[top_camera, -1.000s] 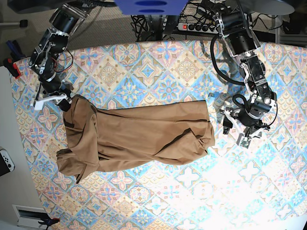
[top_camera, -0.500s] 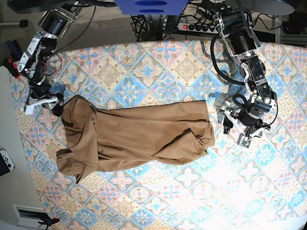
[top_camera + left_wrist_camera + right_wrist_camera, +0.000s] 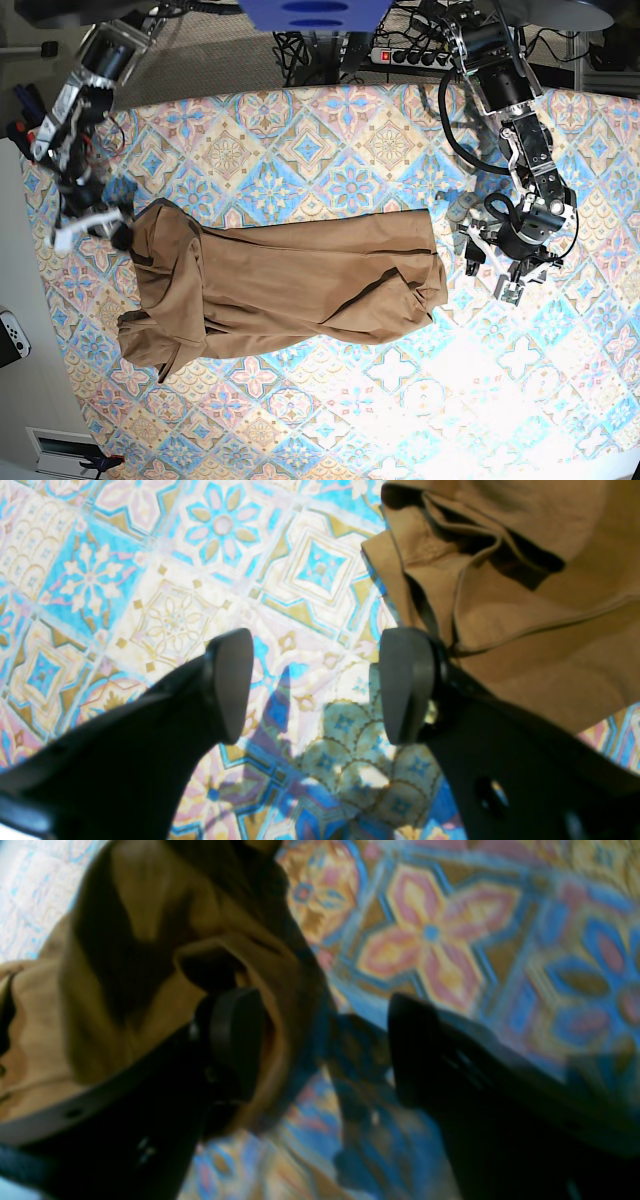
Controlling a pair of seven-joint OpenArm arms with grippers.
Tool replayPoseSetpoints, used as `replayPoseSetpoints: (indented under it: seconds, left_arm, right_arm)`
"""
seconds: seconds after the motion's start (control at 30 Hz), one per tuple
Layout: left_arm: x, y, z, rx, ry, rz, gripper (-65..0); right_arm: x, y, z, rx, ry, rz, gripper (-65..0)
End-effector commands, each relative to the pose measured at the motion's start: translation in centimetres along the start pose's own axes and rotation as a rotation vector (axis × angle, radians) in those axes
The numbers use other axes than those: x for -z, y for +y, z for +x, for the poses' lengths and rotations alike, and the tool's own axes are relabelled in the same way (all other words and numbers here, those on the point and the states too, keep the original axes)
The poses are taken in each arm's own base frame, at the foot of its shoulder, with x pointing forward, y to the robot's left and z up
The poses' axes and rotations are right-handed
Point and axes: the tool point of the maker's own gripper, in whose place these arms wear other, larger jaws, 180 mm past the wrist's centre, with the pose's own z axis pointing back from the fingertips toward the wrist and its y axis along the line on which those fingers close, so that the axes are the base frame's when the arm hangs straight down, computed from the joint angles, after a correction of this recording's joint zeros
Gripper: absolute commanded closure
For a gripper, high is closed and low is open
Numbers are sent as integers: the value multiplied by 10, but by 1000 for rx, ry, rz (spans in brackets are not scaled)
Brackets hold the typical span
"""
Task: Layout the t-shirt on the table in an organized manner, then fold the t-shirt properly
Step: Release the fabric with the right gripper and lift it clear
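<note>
Both pincers stand part open, holding nothing: right pincer (image 3: 325, 1045) against the bunched t-shirt (image 3: 280, 280) edge, left pincer (image 3: 315, 685) just beside its other end. Grip true corners — then stretch it flat across the surface (image 3: 330, 130).

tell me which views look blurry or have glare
Right wrist view: soft all over, t-shirt and right claw both smeared. Left wrist view: sharp, left claw casting a hard shadow on the table. Base view: white glare bottom right.
</note>
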Motion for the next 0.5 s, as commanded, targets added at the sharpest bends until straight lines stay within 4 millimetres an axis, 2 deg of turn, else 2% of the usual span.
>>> replayPoseSetpoints:
  seconds: [0.0,0.07,0.3,0.47]
  left_arm:
    - [-4,6,20,6,-63,12,-387]
    - [-4,6,20,6,-63,12,-387]
    - [-4,8,20,5,-63,16,-387]
    - [-4,8,20,6,-63,17,-387]
  right_arm:
    - [3,15,29,-32,-71,49,-386]
    - [8,26,40,-46,-86,72,-386]
    - [17,43,66,-101,-113,106,-386]
    - [25,28,47,-203,-23,23,-386]
